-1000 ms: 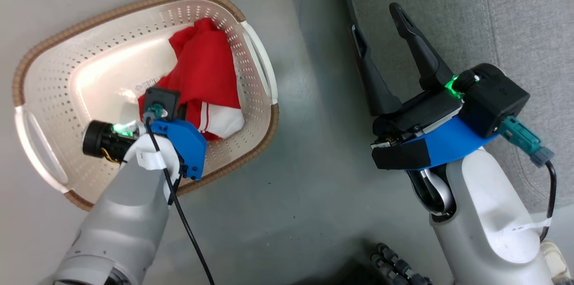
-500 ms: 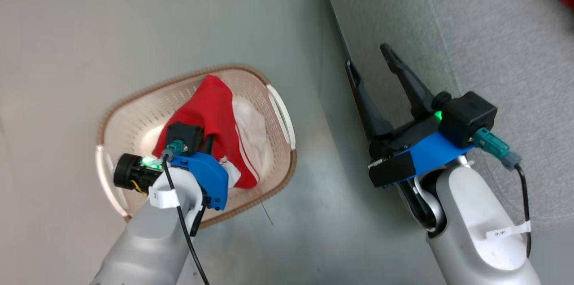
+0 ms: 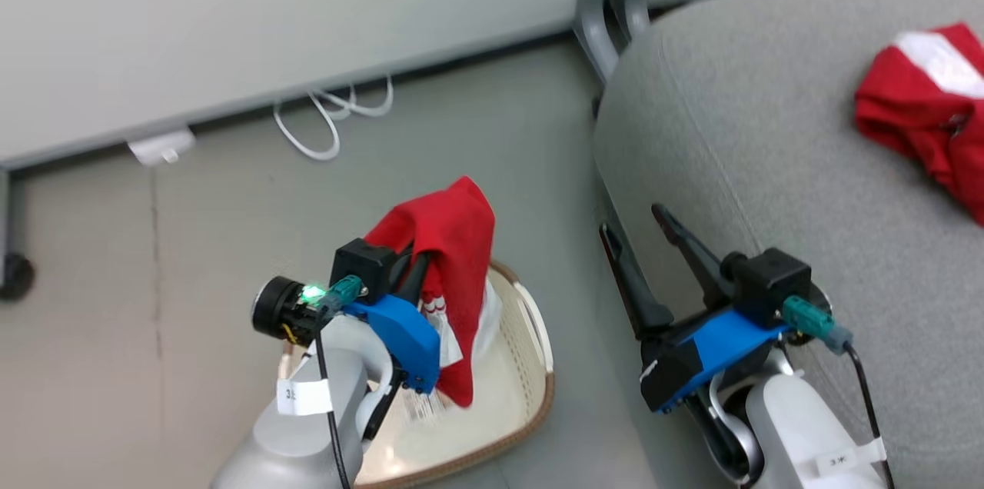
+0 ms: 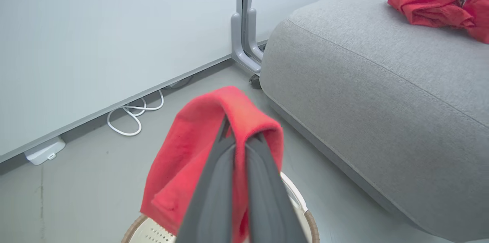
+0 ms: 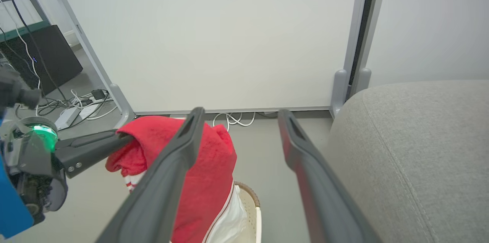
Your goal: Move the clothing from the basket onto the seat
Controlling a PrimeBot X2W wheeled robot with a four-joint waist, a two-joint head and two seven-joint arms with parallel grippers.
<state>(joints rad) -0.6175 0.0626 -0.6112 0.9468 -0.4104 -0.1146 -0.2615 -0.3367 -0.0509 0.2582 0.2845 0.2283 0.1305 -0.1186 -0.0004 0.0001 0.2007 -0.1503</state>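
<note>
Since one second ago the left gripper (image 4: 241,138) has come up out of the basket (image 3: 541,389) with a red garment (image 3: 455,239), which lay on the basket's bottom then and now hangs in the air above the basket's right half. The head camera has also lifted, so more of the wall and of the seat (image 3: 769,135) is seen. The jaws of the left gripper are closed tightly on a fold of the garment; the cloth is draped over both fingertips and falls down from them, with its white striped trim at the lower part. The lowest end of the cloth is over the inside of the basket, but whether it touches the bottom I cannot tell. The right gripper (image 3: 633,221) stands to the right of the basket, just beside the left edge of the seat, with its jaws wide apart and empty. A second red garment (image 3: 926,108) with a white part lies crumpled on the seat, far to the right, well apart from both grippers. A white cable (image 3: 330,120) lies on the floor by the far wall.
</note>
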